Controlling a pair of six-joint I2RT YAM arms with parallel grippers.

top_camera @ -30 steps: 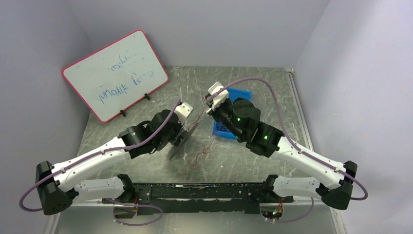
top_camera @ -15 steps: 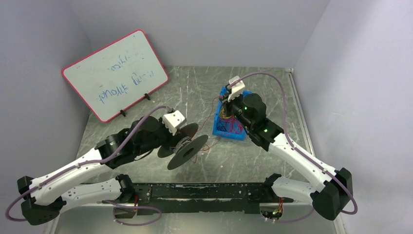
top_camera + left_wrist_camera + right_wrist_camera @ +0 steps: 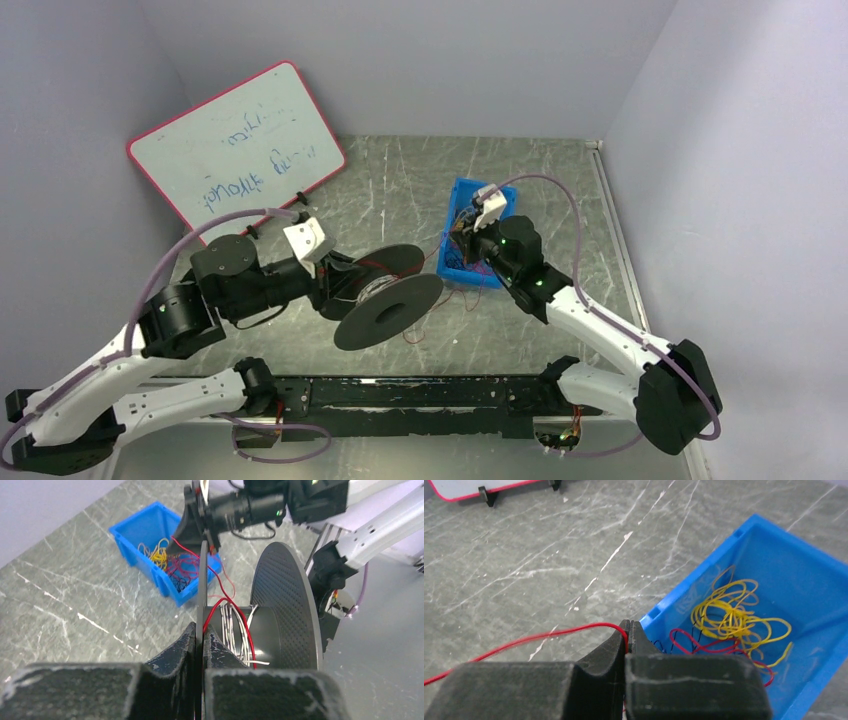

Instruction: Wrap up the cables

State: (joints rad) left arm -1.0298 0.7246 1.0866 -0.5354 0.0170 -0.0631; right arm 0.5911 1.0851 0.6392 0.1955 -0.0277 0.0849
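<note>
A black spool (image 3: 390,310) hangs above the table's middle, and my left gripper (image 3: 202,631) is shut on the thin edge of its far flange. White wire and a turn of the thin red cable (image 3: 250,645) lie on its core. From there the cable (image 3: 524,641) runs up to my right gripper (image 3: 628,630), which is shut on it. That gripper (image 3: 458,238) is at the left edge of the blue bin (image 3: 500,190). More of the red cable lies in loose loops on the table below the spool (image 3: 415,330).
The blue bin (image 3: 774,540) holds a tangle of yellow, red and dark wires (image 3: 729,610). A red-framed whiteboard (image 3: 235,150) stands at the back left. Grey walls close the table on three sides. A black rail (image 3: 420,390) runs along the near edge.
My left arm has swung back and turned the spool, which now sits higher. My right gripper has come down to the bin's left edge, still holding the cable.
</note>
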